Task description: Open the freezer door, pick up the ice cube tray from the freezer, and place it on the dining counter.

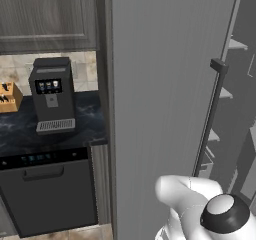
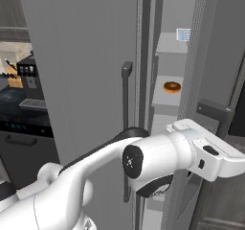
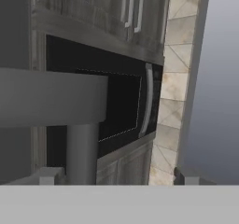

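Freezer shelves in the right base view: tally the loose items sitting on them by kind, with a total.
Ice cube tray, pale blue-white, on an upper shelf: 1
Donut, orange-brown, on the shelf below: 1
Total: 2

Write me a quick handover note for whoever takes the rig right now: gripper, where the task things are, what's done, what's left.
Gripper: open, holding nothing, beside the door handle.
Freezer door: swung partly open; its bar handle is free.
Ice cube tray: on an upper freezer shelf, untouched; a donut sits on the shelf below.
Done: door opened.
Left: reach in, grasp the tray, carry it to the dining counter.
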{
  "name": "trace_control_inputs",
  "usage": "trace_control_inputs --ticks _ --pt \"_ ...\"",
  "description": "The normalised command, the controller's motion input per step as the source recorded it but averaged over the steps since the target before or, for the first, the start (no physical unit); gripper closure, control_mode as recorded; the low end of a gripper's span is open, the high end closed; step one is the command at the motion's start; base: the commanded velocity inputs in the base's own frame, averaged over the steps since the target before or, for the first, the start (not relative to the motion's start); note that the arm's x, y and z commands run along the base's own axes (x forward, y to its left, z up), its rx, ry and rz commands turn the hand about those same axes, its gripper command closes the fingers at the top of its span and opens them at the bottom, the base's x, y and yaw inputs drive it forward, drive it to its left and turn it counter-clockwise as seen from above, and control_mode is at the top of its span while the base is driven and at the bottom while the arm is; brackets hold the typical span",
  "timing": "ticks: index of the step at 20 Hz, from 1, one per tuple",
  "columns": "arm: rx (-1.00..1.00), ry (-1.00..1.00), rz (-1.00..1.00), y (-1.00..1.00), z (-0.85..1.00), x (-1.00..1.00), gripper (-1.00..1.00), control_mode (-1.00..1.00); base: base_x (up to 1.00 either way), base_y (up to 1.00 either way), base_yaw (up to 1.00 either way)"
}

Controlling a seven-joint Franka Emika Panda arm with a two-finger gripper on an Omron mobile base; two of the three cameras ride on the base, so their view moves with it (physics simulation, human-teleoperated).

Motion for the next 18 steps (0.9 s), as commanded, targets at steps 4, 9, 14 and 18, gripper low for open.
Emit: trace_control_inputs --ticks 4,9,14,18 --pt "0.0 0.0 0.0 0.0 0.0 -0.02 -1.0 -1.0 0.0 0.0 0.0" --pt "0.0 0.0 0.0 0.04 0.0 -0.22 -1.0 -1.0 0.0 0.0 0.0" --pt "0.0 0.0 0.0 0.17 0.0 -0.34 -1.0 -1.0 0.0 0.0 0.0" --pt "0.0 0.03 0.0 0.37 0.0 -0.31 -1.0 -1.0 0.0 0.0 0.0"
